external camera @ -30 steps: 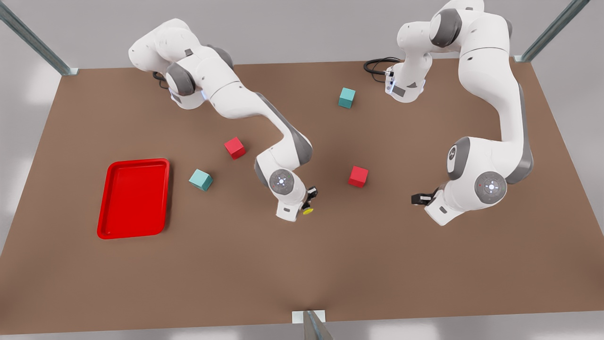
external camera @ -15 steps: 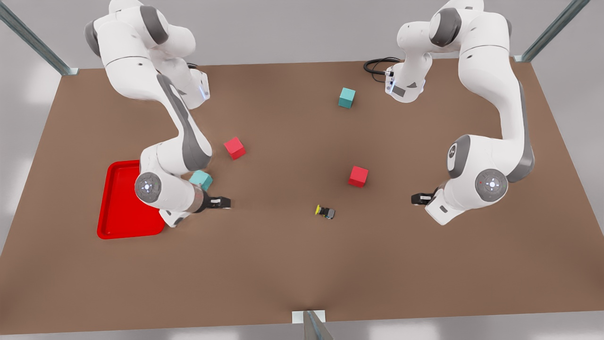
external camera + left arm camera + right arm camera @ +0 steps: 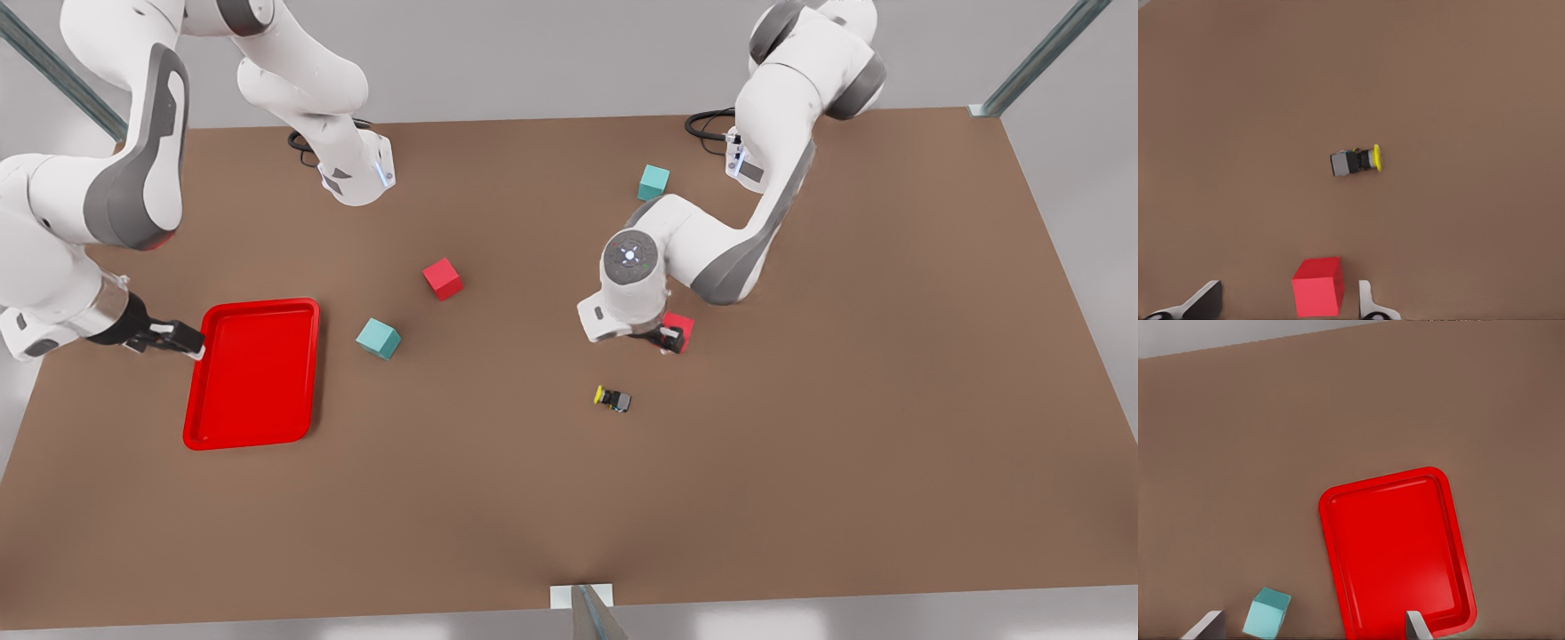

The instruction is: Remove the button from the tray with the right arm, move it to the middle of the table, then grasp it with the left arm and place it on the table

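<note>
- Lying on its side on the bare brown tabletop (image 3: 800, 498), about midway between the tabletop's two side edges and somewhat toward the near edge, is the tiny push-button with a round yellow cap and black boxy body (image 3: 613, 399); nothing touches it.
- Its long axis runs roughly along the tabletop's length, yellow cap toward the tray-side edge and black body toward the opposite edge.
- The left arm's black two-finger tool (image 3: 669, 339) hovers just above the nearer small red cube (image 3: 677, 331), a little farther from the near edge than the button; the left wrist view has that cube (image 3: 1317, 287) between the spread fingers (image 3: 1368, 301), which hold nothing.
- From this tool the button (image 3: 1356, 161) lies a short way toward the near edge and slightly toward the tray side, so the left arm is much the nearer one.
- The right arm's tool (image 3: 173, 338) waits over the tabletop's end edge, just beside the shallow bright red rectangular tray (image 3: 253, 427); its fingers (image 3: 1415, 625) stand apart, empty.
- The tray (image 3: 1338, 520) holds nothing.
- Judging from this, the coming grasp probably wants the fingers closing across the button's short width; the exact finger line is hard to read from the front view.
</note>
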`<state>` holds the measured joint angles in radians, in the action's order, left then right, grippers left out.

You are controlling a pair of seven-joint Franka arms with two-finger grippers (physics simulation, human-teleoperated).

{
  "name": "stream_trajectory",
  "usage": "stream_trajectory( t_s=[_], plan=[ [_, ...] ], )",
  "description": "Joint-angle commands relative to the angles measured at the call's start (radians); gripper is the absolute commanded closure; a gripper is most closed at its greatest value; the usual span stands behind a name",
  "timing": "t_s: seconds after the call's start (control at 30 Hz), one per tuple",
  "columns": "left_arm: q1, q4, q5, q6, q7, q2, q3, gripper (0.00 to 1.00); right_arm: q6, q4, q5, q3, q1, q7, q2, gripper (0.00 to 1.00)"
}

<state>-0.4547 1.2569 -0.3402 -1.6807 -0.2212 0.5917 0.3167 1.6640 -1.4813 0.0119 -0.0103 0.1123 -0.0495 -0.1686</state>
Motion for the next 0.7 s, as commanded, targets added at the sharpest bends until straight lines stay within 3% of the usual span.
stream_trajectory(
  t_s=[0.0,0.03,0.17,0.3,0.33,0.4,0.67],
  plan=[
    [-0.012,-0.005,-0.186,-0.013,0.685,-0.007,0.009,0.0,-0.09,0.029,-0.004,0.009,0.009,0.18,-0.02,0.0],
    [0.021,-0.002,-0.174,-0.212,1.123,-0.006,0.015,0.0,-0.066,0.035,-0.007,0.004,0.003,0.183,-0.043,0.0],
    [0.03,0.004,-0.074,-0.408,1.661,0.077,0.061,0.0,-0.112,0.125,-0.006,0.003,-0.045,0.18,-0.074,0.0],
    [0.019,0.003,-0.017,-0.476,1.735,0.161,0.07,0.01,-0.118,0.124,0.026,-0.034,-0.072,0.171,-0.071,0.0],
    [0.022,-0.001,-0.019,-0.479,1.738,0.183,0.071,0.01,-0.093,0.125,0.031,-0.025,-0.052,0.178,-0.026,0.0],
    [0.028,-0.002,-0.019,-0.517,1.8,0.195,0.071,0.01,0.045,0.125,0.017,-0.037,0.009,0.181,-0.074,0.0],
    [0.12,-0.001,0.033,-0.522,1.864,0.292,0.062,0.01,0.059,0.113,0.014,-0.042,-0.017,0.18,-0.075,0.0]
  ],
)
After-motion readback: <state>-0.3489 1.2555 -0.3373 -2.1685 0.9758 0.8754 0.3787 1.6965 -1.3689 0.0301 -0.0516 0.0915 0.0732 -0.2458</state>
